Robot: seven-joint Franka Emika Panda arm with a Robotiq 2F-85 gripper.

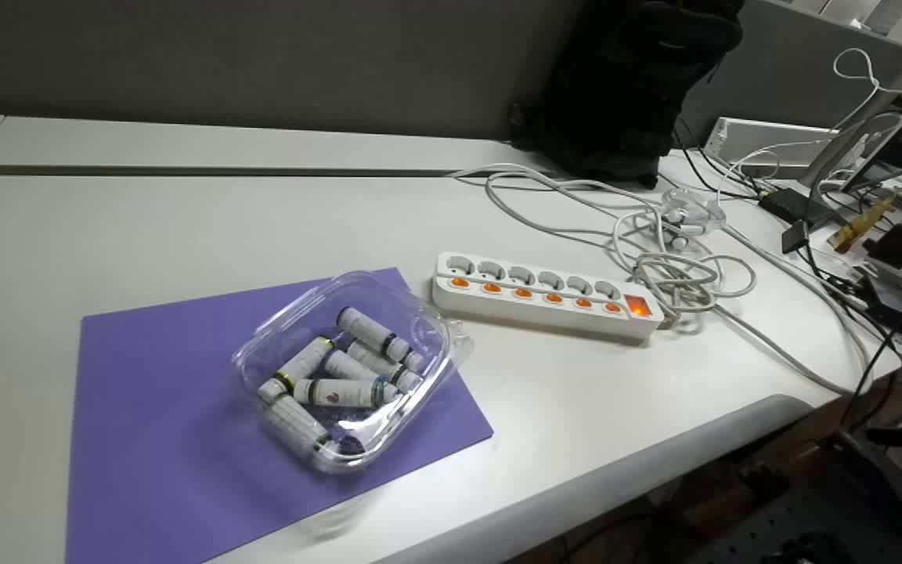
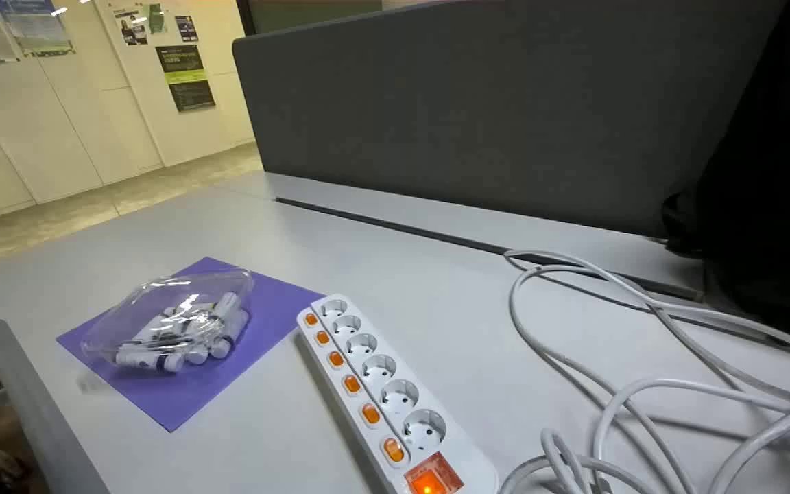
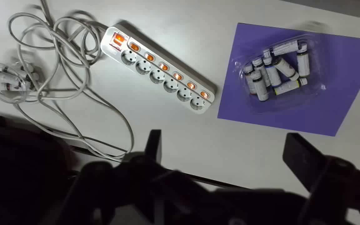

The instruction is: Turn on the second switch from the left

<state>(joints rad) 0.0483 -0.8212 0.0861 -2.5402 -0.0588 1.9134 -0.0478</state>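
A white power strip [image 1: 545, 301] lies on the table, with a row of several orange rocker switches beside its sockets. It also shows in an exterior view [image 2: 436, 405] and in the wrist view [image 3: 167, 73]. Counted from the end away from the cable, the second switch [image 1: 492, 288] also shows in an exterior view [image 2: 323, 337] and in the wrist view [image 3: 191, 85]. The larger main switch [image 1: 638, 306] at the cable end glows orange. Whether the small switches are on is unclear. My gripper [image 3: 223, 137] is open and empty, apart from the strip, and out of both exterior views.
A clear plastic box [image 1: 349, 368] of small bottles stands on a purple sheet [image 1: 161, 439] beside the strip's free end. Tangled grey cables [image 1: 678, 274] and a clear cup [image 1: 694, 211] lie past the cable end. A black backpack [image 1: 623, 86] stands by the grey partition [image 1: 224, 63].
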